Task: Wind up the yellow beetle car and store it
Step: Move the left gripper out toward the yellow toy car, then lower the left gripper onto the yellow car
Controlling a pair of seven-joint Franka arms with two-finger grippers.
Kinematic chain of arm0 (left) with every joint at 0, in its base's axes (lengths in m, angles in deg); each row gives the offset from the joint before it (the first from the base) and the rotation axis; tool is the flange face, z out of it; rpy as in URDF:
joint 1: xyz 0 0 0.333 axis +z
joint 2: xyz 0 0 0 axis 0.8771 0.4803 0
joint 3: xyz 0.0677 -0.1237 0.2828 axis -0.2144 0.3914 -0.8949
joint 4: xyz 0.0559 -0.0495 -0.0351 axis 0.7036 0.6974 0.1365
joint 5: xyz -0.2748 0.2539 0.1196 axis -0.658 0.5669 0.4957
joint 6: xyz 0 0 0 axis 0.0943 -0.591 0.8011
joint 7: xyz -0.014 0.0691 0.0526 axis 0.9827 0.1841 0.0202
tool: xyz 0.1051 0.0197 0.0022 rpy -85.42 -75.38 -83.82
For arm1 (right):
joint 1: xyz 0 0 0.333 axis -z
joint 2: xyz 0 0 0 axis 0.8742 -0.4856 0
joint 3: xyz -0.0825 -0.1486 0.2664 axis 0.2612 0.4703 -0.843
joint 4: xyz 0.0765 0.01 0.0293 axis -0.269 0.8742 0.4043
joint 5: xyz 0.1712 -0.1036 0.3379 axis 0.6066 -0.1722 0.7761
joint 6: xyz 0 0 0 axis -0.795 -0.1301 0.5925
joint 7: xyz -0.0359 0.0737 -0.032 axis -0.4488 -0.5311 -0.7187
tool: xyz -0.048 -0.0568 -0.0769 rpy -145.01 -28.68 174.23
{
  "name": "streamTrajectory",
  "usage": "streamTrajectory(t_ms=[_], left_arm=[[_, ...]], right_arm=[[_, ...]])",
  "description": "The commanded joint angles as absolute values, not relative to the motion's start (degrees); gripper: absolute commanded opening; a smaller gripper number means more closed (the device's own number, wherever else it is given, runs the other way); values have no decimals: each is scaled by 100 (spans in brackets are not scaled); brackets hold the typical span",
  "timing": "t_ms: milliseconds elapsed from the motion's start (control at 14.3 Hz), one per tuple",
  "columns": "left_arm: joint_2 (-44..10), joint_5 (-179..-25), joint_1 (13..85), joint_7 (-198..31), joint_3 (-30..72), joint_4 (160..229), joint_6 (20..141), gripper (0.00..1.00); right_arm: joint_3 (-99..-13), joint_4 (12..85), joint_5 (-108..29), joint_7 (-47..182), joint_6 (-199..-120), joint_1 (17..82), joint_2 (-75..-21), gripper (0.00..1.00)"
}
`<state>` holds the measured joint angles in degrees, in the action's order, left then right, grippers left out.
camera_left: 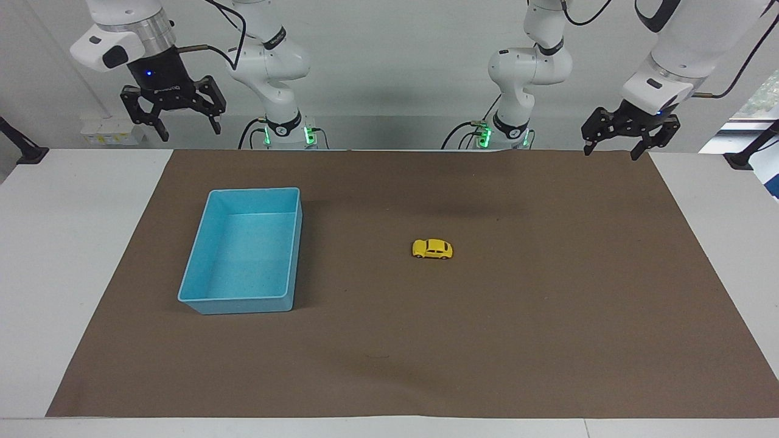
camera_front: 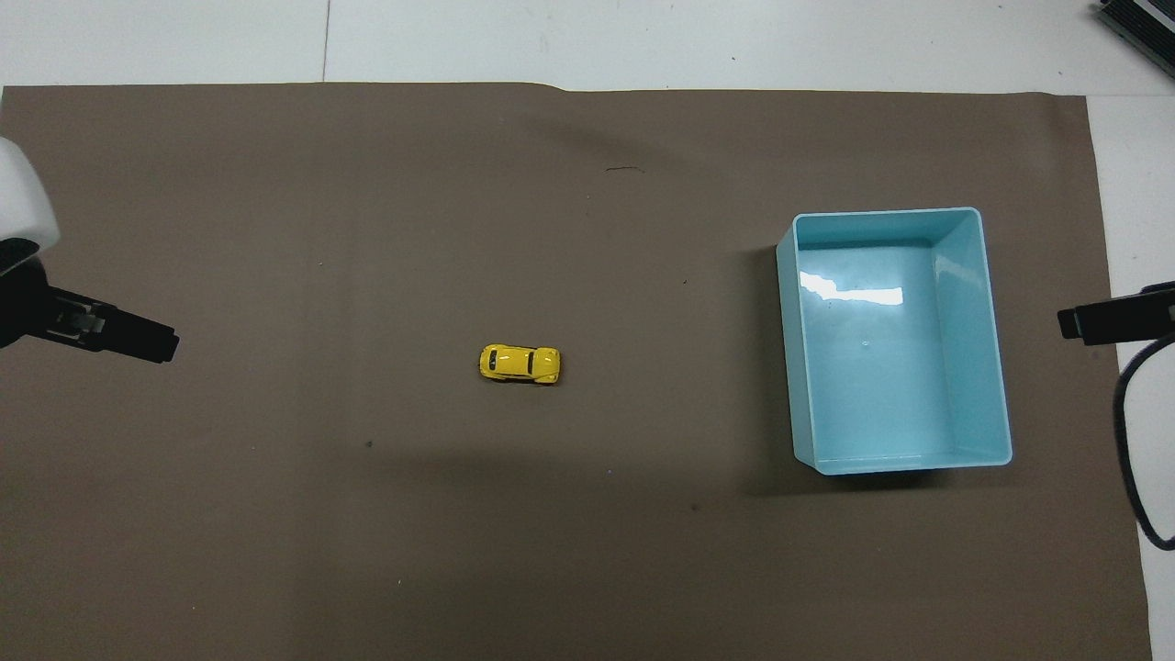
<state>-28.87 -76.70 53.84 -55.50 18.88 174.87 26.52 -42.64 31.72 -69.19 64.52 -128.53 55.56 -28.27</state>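
the yellow beetle car (camera_left: 433, 249) stands on its wheels near the middle of the brown mat (camera_left: 548, 316), well apart from the empty blue bin (camera_left: 201, 292) toward the right arm's end. nothing is grasped, so i judge the task is at its first step, the reach. the left gripper (camera_left: 621, 135) hangs high over the mat's side edge, jaws wide and empty. the right gripper (camera_left: 172, 112) waits in the air, also spread wide. the next move needs a descent onto the small body. only the facing view shows both jaws; the overhead view shows the car's (camera_front: 520, 364) roof and the bin's (camera_front: 996, 367) shiny floor.
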Motion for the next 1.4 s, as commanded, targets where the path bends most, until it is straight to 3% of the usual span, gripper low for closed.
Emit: streamTrajectory(t_ms=[0, 769, 1328], left_arm=[[-2914, -7711, 5111, -4818, 1816, 17450, 2662, 100], [-2747, -7896, 4653, -1188, 1886, 17687, 2741, 100], [-2739, -7896, 4118, -562, 1886, 18538, 3750, 100]], right_arm=[[-4231, 3118, -6865, 6517, -12835, 5550, -2850, 100], [-4231, 3118, -6865, 6517, -12835, 5550, -2850, 100], [-4231, 3118, -6865, 6517, -12835, 5550, -2850, 100]])
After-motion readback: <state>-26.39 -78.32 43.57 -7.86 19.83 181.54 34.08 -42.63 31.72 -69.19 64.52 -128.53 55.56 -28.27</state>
